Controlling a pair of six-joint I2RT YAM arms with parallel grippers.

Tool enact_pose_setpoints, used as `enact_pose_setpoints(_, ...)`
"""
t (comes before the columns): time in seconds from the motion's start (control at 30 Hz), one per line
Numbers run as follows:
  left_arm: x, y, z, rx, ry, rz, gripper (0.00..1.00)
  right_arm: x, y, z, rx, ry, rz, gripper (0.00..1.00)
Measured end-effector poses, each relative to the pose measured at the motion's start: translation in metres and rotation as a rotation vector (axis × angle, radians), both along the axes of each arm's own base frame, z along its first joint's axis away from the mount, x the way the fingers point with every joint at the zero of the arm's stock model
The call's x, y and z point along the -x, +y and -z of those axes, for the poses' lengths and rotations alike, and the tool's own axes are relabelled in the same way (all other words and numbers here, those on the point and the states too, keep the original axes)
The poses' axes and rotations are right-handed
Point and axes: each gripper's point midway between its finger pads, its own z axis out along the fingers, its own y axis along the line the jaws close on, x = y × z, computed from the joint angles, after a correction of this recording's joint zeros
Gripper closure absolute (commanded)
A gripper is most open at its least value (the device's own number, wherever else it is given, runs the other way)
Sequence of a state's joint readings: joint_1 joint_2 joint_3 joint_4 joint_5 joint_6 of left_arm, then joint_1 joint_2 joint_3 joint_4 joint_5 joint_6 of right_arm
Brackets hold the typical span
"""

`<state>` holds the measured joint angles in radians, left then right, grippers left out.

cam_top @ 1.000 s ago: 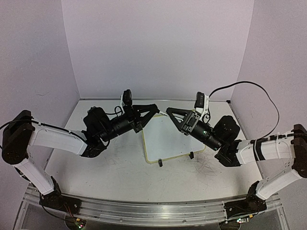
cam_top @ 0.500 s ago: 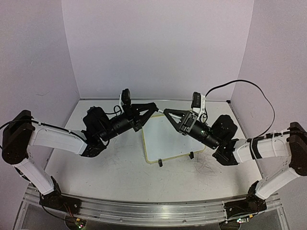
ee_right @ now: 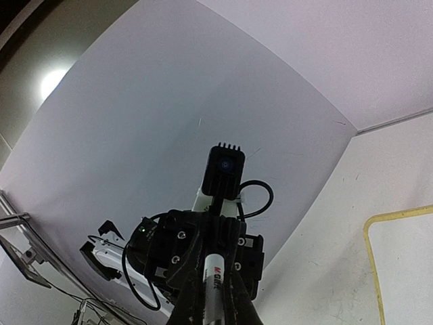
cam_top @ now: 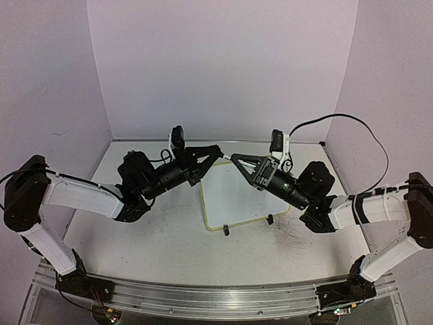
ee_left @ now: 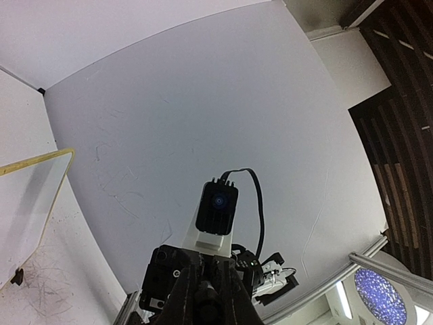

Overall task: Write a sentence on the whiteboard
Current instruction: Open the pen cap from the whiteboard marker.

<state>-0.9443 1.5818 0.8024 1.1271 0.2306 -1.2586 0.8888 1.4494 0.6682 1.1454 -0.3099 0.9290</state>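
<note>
Both grippers meet above the far-left corner of the blank whiteboard (cam_top: 238, 196); the right gripper (cam_top: 235, 158) pinches a white marker (ee_right: 211, 284), the left gripper (cam_top: 219, 151) pressed together on its far end. Likely uncapping or handover; next, pull apart, then lower the tip to the board.

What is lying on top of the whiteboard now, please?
Nothing shows on the whiteboard: its visible surface is blank, with no lettering. Its far edge is partly covered by the left claw and the right claw, which holds a marker.
</note>
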Motion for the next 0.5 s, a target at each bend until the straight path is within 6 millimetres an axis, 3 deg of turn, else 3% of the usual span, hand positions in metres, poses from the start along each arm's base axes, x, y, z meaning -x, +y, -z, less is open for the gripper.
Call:
enact_pose_setpoints(0.13, 0.0, 0.001, 0.005, -0.01, 0.005, 0.0, 1.0, -0.001, -0.002, 0.005, 0.013, 0.005, -0.006, 1.0)
enact_pose_setpoints(0.3, 0.007, 0.01, 0.026, -0.06, 0.025, 0.03, 1.0, 0.015, -0.015, 0.026, 0.061, 0.026, -0.04, 1.0)
enact_pose_setpoints(0.5, -0.042, 0.102, 0.022, -0.045, 0.037, -0.202, 1.0, 0.014, -0.077, 0.018, 0.031, -0.013, 0.094, 1.0)
